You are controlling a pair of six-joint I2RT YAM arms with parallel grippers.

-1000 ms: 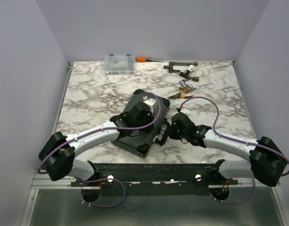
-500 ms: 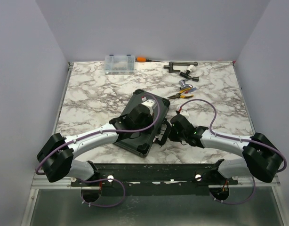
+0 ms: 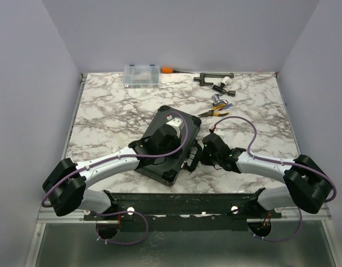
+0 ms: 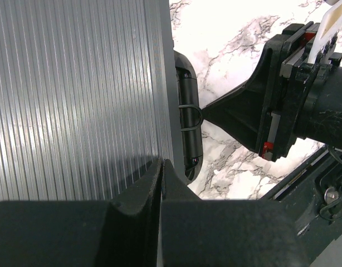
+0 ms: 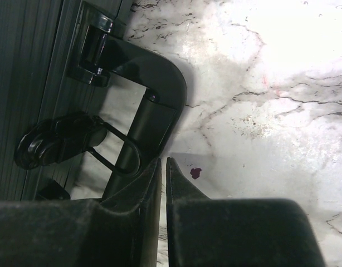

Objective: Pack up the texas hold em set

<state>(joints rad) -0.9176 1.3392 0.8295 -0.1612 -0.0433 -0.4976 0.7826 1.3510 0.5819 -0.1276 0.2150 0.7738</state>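
The texas hold em set shows only as its black ribbed case (image 3: 185, 127), closed and lying askew on the marble table; its contents are hidden. My left gripper (image 3: 164, 149) is shut with its tips (image 4: 161, 162) on the ribbed lid (image 4: 76, 83), close to the handle edge. The case handle (image 3: 190, 158) faces right. My right gripper (image 3: 196, 160) hangs just right of the handle (image 5: 151, 119), its fingers nearly touching with only a hairline gap and nothing between them (image 5: 163, 161). A thin wire loop rings the handle (image 4: 189, 111).
At the back stand a clear organiser box (image 3: 141, 75), an orange-handled screwdriver (image 3: 169, 70) and a black clamp tool (image 3: 215, 78). Yellow-handled pliers (image 3: 213, 113) lie just beyond the case. A black rail (image 3: 182, 197) runs along the near table edge.
The right gripper's jaws have come closer together and the right arm has edged left toward the handle. The left gripper has kept its place on the lid; the case stays put.
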